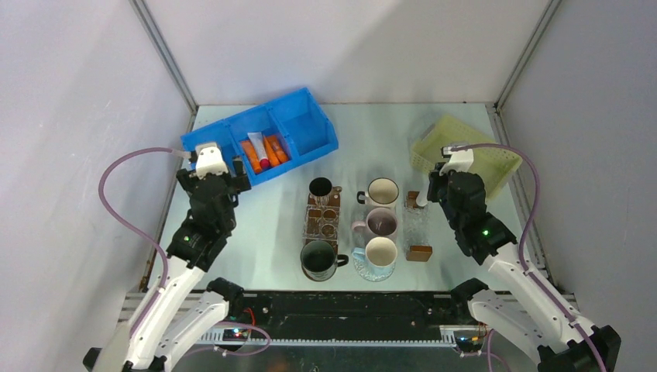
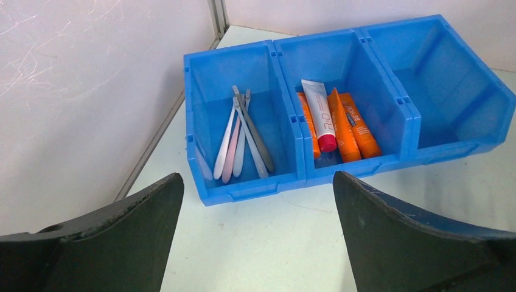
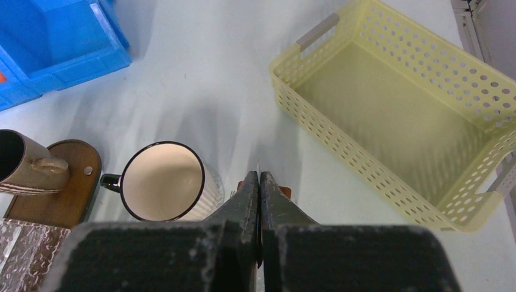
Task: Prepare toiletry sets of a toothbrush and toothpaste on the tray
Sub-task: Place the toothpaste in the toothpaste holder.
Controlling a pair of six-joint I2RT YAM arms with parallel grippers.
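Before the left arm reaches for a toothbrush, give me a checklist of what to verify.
1. Left gripper open: ok.
2. Toothbrushes lying in the bin's left compartment: ok.
3. Toothpaste tubes in the middle compartment: ok.
4. One brush free of the others: not ok, they overlap.
5. Right gripper shut, away from the bin: ok.
6. Basket has room: ok.

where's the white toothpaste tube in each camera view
Top external: white toothpaste tube in the middle compartment of the blue bin, upper left.
Left wrist: centre of the frame, same middle compartment, red cap nearest the camera, orange tubes on either side.
Right wrist: not in view.
Shared landmark: the blue bin; its corner shows at top left in the right wrist view.
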